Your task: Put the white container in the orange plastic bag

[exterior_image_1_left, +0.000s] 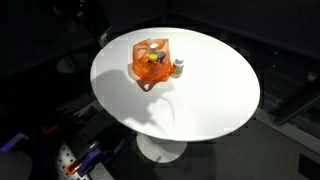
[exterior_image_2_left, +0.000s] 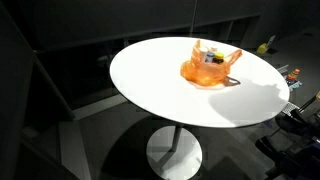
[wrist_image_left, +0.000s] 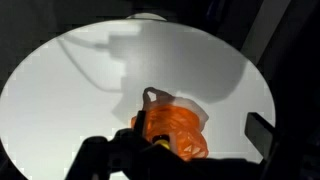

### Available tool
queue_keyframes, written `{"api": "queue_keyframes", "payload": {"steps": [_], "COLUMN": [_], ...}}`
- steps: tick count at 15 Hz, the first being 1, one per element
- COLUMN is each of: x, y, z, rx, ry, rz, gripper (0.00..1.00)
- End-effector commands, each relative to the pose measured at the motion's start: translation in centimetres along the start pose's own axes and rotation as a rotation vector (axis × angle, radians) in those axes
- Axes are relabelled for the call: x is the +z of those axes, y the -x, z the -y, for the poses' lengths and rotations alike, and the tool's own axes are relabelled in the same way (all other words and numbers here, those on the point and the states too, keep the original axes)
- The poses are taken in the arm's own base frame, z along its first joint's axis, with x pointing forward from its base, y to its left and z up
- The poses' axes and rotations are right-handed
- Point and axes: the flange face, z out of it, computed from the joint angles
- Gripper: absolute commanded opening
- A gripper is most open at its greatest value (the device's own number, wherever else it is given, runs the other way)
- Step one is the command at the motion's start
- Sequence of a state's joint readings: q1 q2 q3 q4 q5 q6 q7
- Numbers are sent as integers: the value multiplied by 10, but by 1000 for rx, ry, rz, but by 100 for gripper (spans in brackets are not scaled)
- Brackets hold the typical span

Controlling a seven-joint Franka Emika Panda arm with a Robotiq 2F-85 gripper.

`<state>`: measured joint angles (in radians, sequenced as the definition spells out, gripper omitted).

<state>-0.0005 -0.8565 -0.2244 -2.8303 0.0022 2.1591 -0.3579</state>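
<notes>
The orange plastic bag (exterior_image_1_left: 151,62) sits crumpled on the round white table (exterior_image_1_left: 200,100), with a yellow and dark item inside it. It shows in both exterior views (exterior_image_2_left: 210,69) and in the wrist view (wrist_image_left: 172,128). The small white container (exterior_image_1_left: 179,67) stands upright on the table, right beside the bag. I cannot pick it out in the wrist view. My gripper (wrist_image_left: 196,146) hangs above the table over the bag, with its dark fingers wide apart and nothing between them. The gripper shows dimly in the first exterior view and is out of the second.
The table stands on a white pedestal (exterior_image_2_left: 173,152) over a dark floor. Coloured tools lie on a low surface (exterior_image_1_left: 78,160) below the table edge. A yellow object (exterior_image_2_left: 265,46) and other items (exterior_image_2_left: 293,76) sit beyond the far rim.
</notes>
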Motion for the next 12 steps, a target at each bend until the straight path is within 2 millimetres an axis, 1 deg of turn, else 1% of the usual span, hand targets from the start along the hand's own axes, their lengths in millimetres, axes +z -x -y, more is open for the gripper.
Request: {"api": "queue_keyframes", "payload": {"steps": [1,5,12], "x": [2,5,-43], "y": [0,0,-23], "z": [0,0,8], "rx": [1,2,-13], "ry": [-2,-4,1], "rz": [7,16,82], "gripper": [100,100,100]}}
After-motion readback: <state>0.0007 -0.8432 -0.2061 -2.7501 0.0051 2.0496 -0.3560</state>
